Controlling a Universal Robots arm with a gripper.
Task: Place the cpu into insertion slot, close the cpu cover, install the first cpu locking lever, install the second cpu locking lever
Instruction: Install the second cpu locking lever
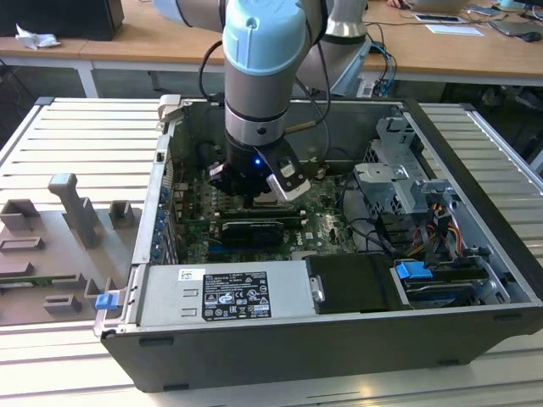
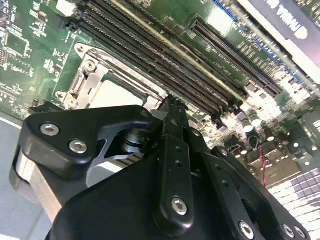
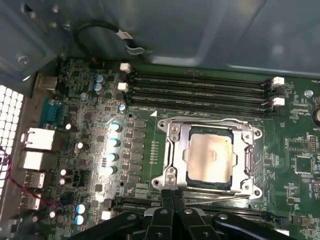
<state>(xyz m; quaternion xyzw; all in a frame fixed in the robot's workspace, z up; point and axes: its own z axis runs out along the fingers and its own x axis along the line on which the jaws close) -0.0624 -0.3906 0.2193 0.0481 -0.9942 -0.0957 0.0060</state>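
Now cpu (image 3: 210, 158) under cpu cover (image 3: 174, 152), hand (image 3: 172, 200) at edge (fingertips together)

Even overhead room light, glare on the cpu (image 3: 210, 159), blurred foreground end effector (image 2: 172, 112).

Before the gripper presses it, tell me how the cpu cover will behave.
The cpu cover looks like thin sheet metal, so probably stiff but springy rather than floppy. It lies flat around the cpu, so a push likely meets firm resistance, with nothing to tip. Its polished surface may let the closed fingertips slide.
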